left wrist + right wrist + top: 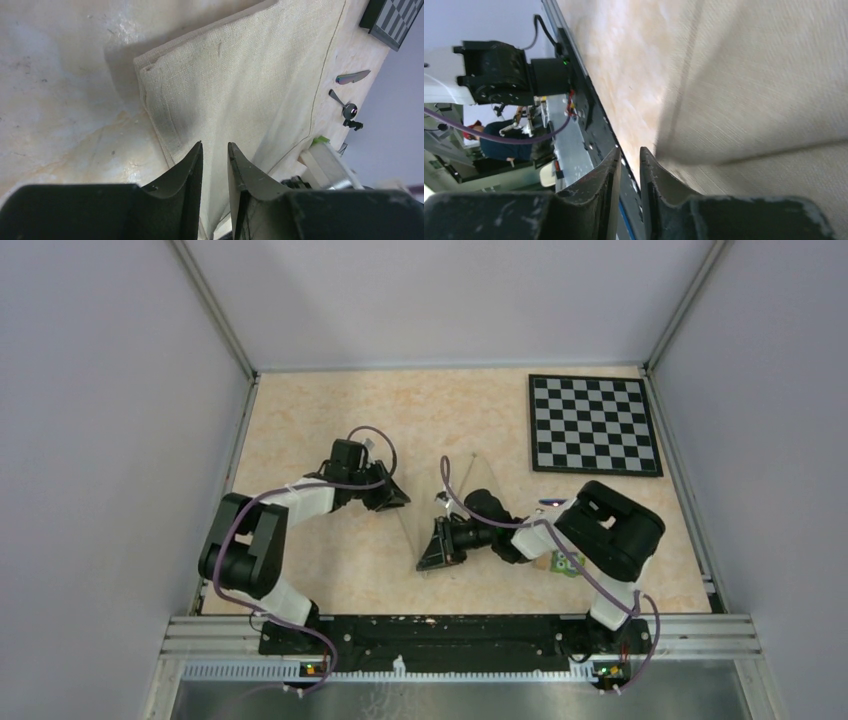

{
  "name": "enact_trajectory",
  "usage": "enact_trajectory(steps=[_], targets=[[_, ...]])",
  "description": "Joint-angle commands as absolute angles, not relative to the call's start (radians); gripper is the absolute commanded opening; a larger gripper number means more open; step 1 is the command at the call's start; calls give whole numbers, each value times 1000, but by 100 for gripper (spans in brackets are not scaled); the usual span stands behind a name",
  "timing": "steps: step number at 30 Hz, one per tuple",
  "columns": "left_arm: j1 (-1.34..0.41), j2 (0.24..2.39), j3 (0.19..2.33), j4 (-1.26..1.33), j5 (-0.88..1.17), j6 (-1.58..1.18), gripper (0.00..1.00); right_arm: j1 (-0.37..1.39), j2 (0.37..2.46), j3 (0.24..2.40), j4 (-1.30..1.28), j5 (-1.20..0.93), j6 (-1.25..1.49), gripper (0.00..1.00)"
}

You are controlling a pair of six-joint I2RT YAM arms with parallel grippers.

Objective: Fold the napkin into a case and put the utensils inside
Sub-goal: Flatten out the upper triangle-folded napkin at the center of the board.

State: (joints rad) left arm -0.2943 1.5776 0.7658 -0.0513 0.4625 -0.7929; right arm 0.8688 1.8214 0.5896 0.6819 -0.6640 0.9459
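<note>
Napkin [240,85]: lying flat and partly folded on the desk [330,420], well left of the chessboard [594,424], between my two sets of fingers.
Left fingers [215,152]: hovering over the napkin's layered near edge, standing narrowly apart; I am seeing cloth behind the gap, none pinched in it.
Right fingers [629,157]: sitting at the napkin's lower corner, on the side away from the chessboard, a thin slit showing between them; whether any cloth is caught there, I cannot tell.
Utensils [352,77]: lying on the bare desk beyond the napkin, toward the chessboard, not yet inside anything.
Step, as I am judging it: making the next fold of the case.
Doing it well: I am wanting each pinch right on the edge, taking every layer, then lifting low and laying hem on hem so nothing slides askew.
</note>
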Motion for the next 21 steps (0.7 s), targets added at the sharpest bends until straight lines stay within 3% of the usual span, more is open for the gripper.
enact_trajectory(steps=[1,12,16,21], targets=[[-281,1626,824,-7,481,-763,29,874,1731,702,546,-620,843,23],[-273,1777,874,-8,452,-701,28,927,1917,628,652,-551,835,20],[-273,1814,912,-45,443,-659,28,927,1863,672,516,-518,747,22],[-275,1776,938,-92,460,-633,31,927,1737,743,311,-464,629,32]])
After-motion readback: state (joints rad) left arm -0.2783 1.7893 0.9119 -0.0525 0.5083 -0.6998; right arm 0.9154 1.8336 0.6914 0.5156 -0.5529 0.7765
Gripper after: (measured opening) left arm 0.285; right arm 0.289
